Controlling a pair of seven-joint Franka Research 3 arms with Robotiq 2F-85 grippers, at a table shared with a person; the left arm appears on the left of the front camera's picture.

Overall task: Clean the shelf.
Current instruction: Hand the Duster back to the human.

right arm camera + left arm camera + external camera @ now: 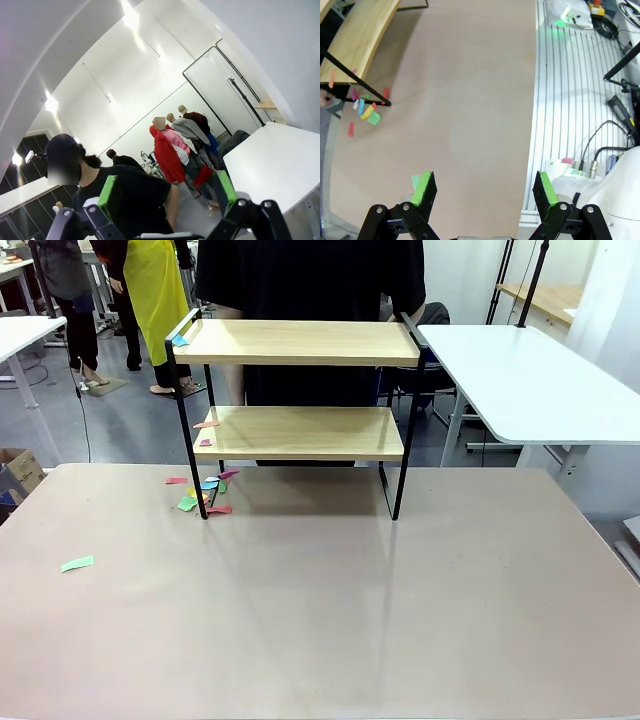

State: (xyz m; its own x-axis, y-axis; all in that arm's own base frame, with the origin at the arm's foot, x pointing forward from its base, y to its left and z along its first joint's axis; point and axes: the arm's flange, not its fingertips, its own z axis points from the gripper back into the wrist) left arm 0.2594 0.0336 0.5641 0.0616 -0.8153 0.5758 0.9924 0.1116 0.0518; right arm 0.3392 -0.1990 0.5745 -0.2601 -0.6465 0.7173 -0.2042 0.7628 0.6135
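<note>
A small two-tier shelf (300,390) with light wooden boards and a thin black frame stands near the far edge of the tabletop (320,620), a little left of centre. A person in black (310,280) stands just behind it.

Small coloured paper scraps (205,490) lie scattered on the tabletop around the shelf's front left leg. A few more sit on the left ends of both boards. One green scrap (77,563) lies apart, near the tabletop's left edge.

In the left wrist view, the left gripper (482,192) hangs above the bare tabletop with its green-padded fingers spread wide, holding nothing and touching nothing. A green scrap (415,181) lies on the tabletop well below, in view just beside one finger.

In the right wrist view, the right gripper (167,192) points up toward the room and the person, its fingers also spread wide and empty.
</note>
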